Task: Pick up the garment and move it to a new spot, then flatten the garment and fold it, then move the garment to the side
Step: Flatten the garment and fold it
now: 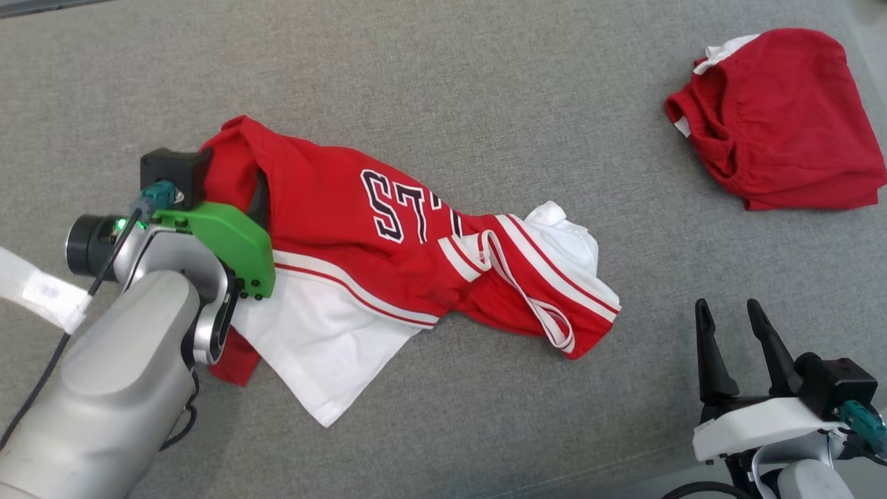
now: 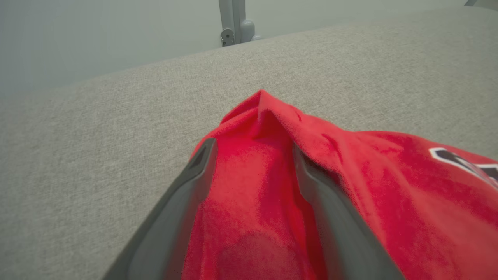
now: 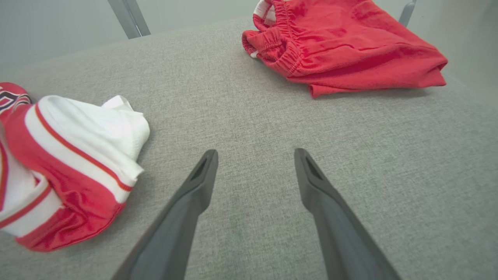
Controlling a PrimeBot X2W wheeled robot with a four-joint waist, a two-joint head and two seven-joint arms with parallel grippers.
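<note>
- Nearest to me, my right gripper (image 1: 727,308) sits just off the jersey's (image 1: 360,242) striped right end, not touching it. Its two dark fingers (image 3: 183,217) stand well parted, with bare grey surface (image 1: 485,83) between them and nothing held.
- My left arm's pale forearm (image 1: 118,388) and green wrist cover (image 1: 232,242) lie over the jersey's left edge and hide part of its white panel.
- The left gripper (image 2: 253,149) is at the jersey's left end, its fingers spread wide on either side of a raised red fold. The cloth fills the gap between them and laps onto the right-hand finger, but the jaws are not clamped on it.
- The jersey itself lies crumpled on the grey surface, running from the left gripper rightward toward the right one. Dark, white-edged letters (image 1: 402,208) face up at its middle, a white panel spreads toward me, and striped trim is bunched at the right end.
- Beyond the jersey's right end and well apart from it, a bundle of red shorts (image 1: 783,125) rests with its elastic waistband turned toward the jersey.
</note>
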